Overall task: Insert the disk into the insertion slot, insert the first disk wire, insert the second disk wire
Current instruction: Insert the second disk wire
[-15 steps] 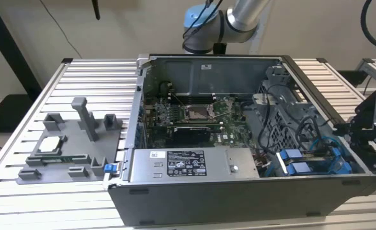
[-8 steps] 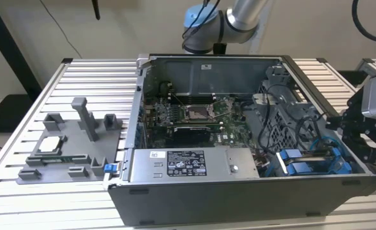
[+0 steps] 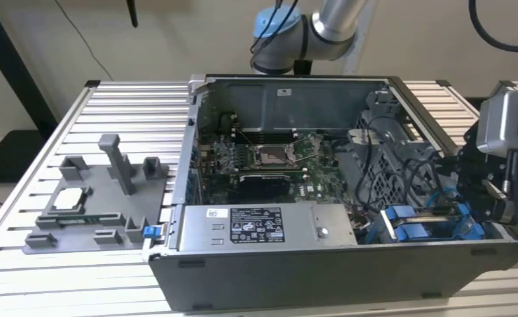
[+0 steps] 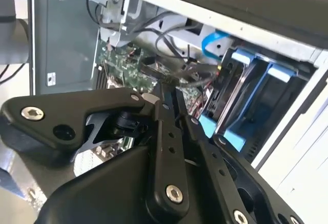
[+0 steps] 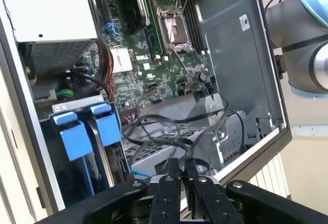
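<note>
Nearest us, the gripper [image 5: 180,170] holds its jaws pressed together on a thin black wire above the disk [image 5: 105,147], which we judge already seated in the insertion slot [image 3: 430,224], wires left to connect.

The disk [image 5: 110,147] sits deep between blue carriers, its faces hidden; the gripper [image 5: 180,168] fingertips blur among black cables [image 5: 169,131].

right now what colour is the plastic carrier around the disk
Bright blue; the disk and its carrier show best in the first wrist view.
</note>
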Controlling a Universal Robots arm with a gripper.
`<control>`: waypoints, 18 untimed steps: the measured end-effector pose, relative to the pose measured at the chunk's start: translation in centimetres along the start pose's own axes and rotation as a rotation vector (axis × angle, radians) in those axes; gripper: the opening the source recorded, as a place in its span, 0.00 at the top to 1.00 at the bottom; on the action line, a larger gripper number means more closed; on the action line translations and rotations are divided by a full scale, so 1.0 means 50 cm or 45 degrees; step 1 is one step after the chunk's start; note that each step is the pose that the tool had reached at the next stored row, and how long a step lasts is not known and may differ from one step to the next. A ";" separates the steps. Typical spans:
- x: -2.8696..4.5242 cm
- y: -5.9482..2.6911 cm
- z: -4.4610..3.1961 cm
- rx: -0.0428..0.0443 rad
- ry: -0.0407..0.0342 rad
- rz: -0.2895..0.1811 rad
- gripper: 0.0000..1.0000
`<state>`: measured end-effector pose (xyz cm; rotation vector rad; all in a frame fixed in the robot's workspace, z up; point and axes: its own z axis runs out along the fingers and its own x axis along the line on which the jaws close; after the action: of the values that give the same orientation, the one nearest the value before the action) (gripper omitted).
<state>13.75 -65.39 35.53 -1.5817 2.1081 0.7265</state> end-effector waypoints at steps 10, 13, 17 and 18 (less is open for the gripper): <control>0.006 0.032 0.002 0.060 0.2105 -0.003 1.00; -0.002 0.037 0.009 0.076 0.2689 -0.003 1.00; -0.033 0.046 0.002 0.078 0.2737 -0.004 1.00; -0.039 0.048 -0.003 0.078 0.2735 -0.004 1.00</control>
<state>11.96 -63.46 37.21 -1.6942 2.2541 0.5044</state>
